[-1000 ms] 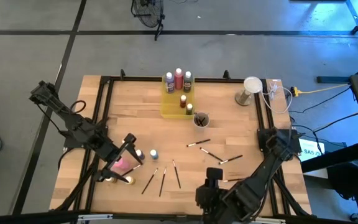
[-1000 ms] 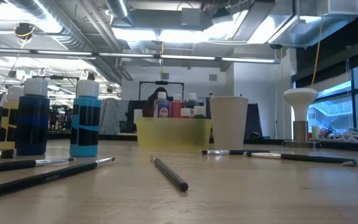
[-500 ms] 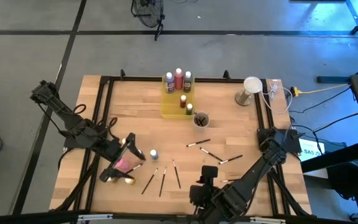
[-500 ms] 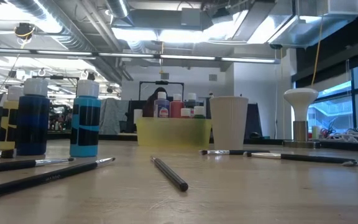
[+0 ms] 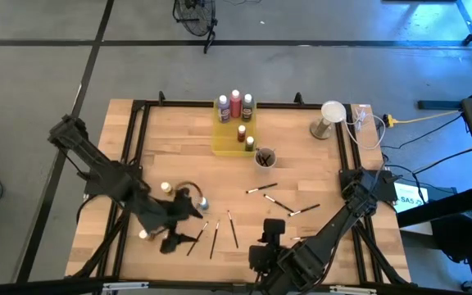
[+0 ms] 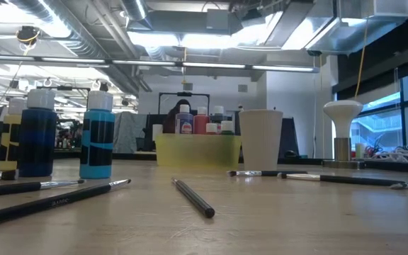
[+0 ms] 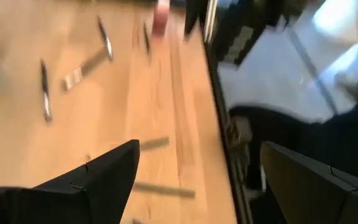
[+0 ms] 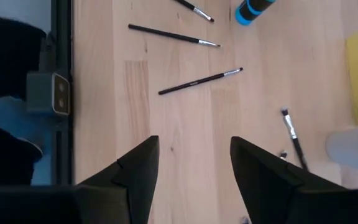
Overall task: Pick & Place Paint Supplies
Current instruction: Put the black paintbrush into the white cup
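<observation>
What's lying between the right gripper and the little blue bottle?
Three thin dark brushes lie between the right gripper and the blue bottle. The right wrist view shows it best.

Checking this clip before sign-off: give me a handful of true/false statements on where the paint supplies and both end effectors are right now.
1. The yellow tray holds several paint bottles. True.
2. The right end effector grips a brush. False: its fingers are apart over bare wood and hold nothing.
3. Brushes lie loose on the table. True.
4. The left end effector is clamped on a bottle. False: its fingers are spread wide and empty.
5. The grey cup stands inside the tray. False: it stands on the wood just beside the tray.
6. A white-capped blue bottle stands outside the tray, near the left arm. True.
</observation>
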